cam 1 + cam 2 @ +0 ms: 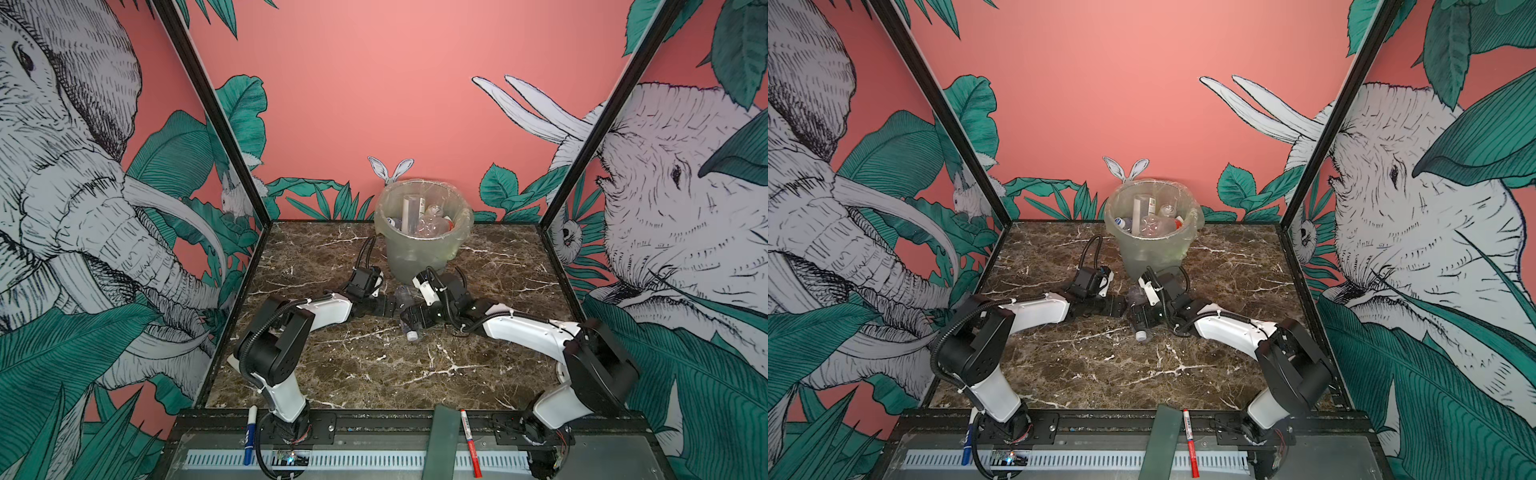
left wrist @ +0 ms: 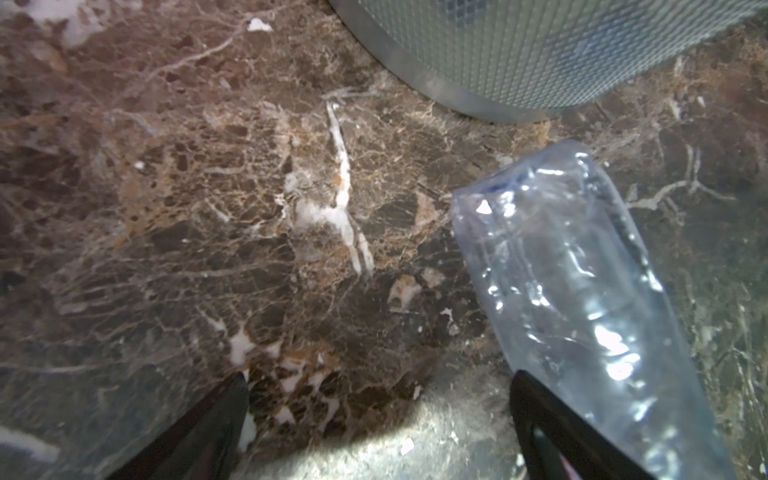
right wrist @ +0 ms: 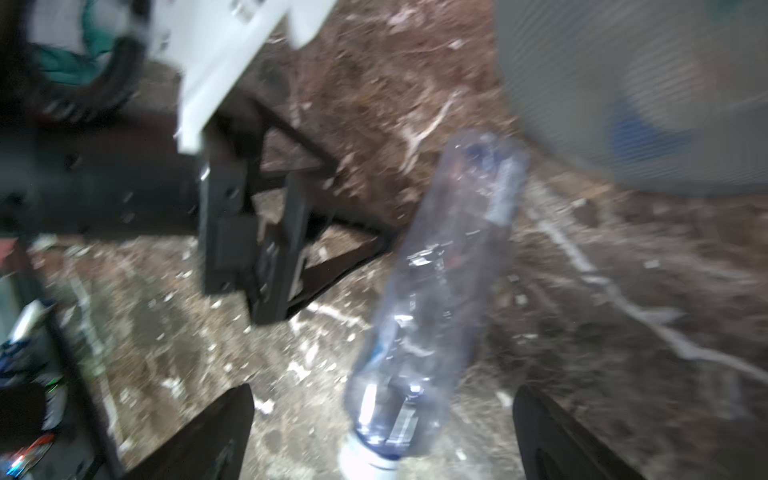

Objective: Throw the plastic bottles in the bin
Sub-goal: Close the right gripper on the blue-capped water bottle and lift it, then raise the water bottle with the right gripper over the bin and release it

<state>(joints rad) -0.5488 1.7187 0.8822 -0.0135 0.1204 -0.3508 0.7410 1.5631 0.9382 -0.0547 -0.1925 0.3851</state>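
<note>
Clear plastic bottle — one lying loose, one bin, part-filled

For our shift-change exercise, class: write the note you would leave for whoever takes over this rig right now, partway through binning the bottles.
Left tool: open, empty, low over the table beside the bottle.
Right tool: open, the bottle's cap end between its jaws, not gripped.
Bottle: on its side in front of the bin.
Done: many bottles in the bin.
Left: grip this one and drop it in.
</note>
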